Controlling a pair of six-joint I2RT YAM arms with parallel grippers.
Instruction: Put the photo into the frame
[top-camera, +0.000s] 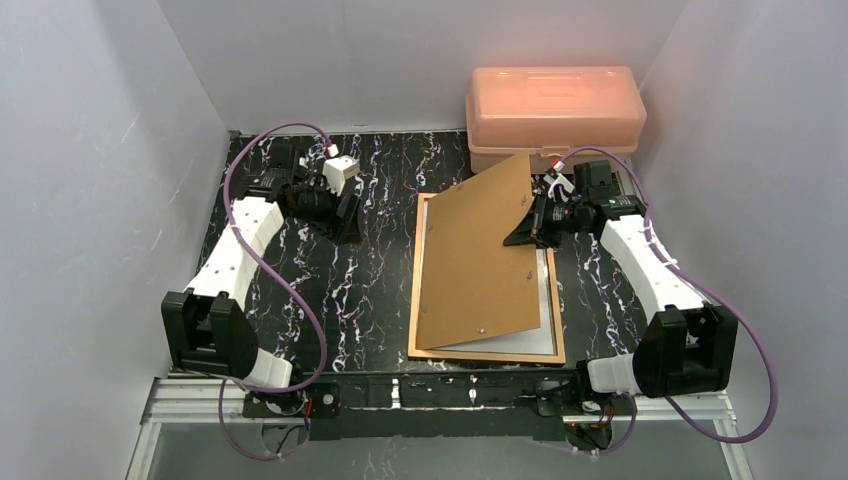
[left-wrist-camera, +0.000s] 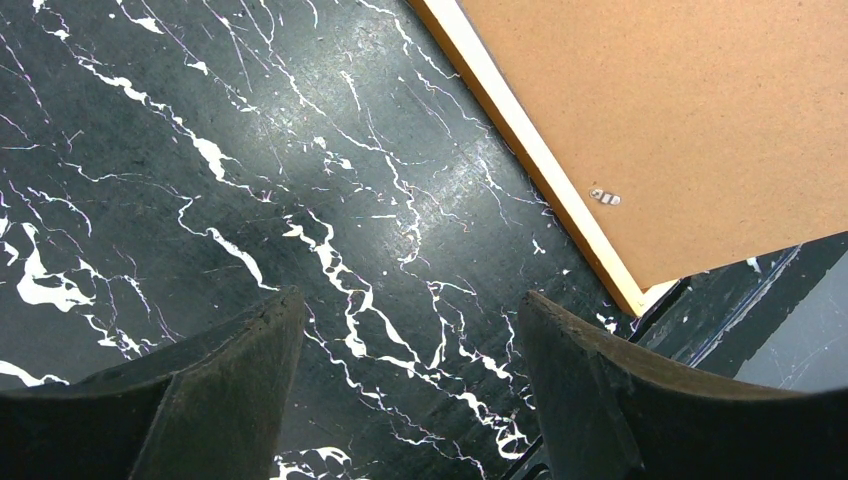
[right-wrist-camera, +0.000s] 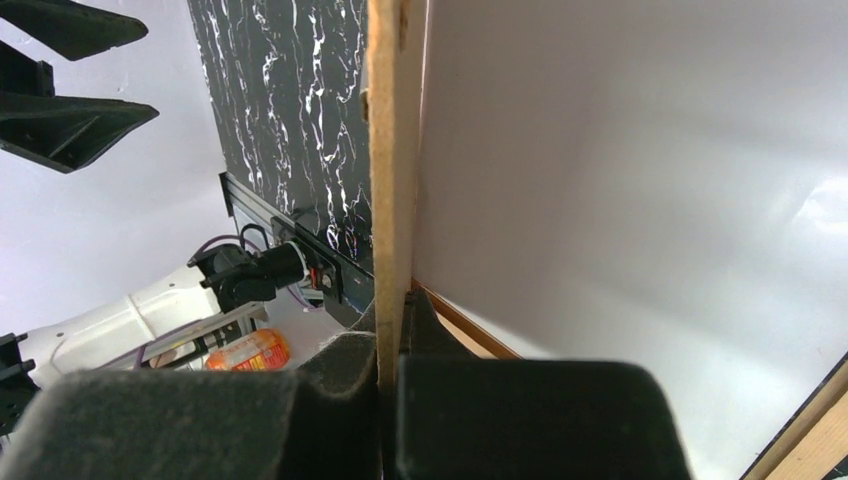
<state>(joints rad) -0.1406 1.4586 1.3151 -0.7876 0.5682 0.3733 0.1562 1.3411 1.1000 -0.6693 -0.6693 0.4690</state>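
Top external view: the photo (top-camera: 530, 343) lies white back up inside the frame (top-camera: 414, 290), which rests flat just right of the table's (top-camera: 340, 290) centre, so the insertion itself looks done. The backing board (top-camera: 480, 260) slants above it, its right edge pinched between the right gripper's (top-camera: 535, 225) fingers; laying it flat remains. The left gripper (top-camera: 345, 215) hangs spread and empty toward the far left corner.

Plain brown backing board (top-camera: 480, 255) tilted, right edge raised, over black white-veined tabletop (top-camera: 370, 280). Just behind, at the far edge, closed translucent pink plastic box (top-camera: 553, 110).
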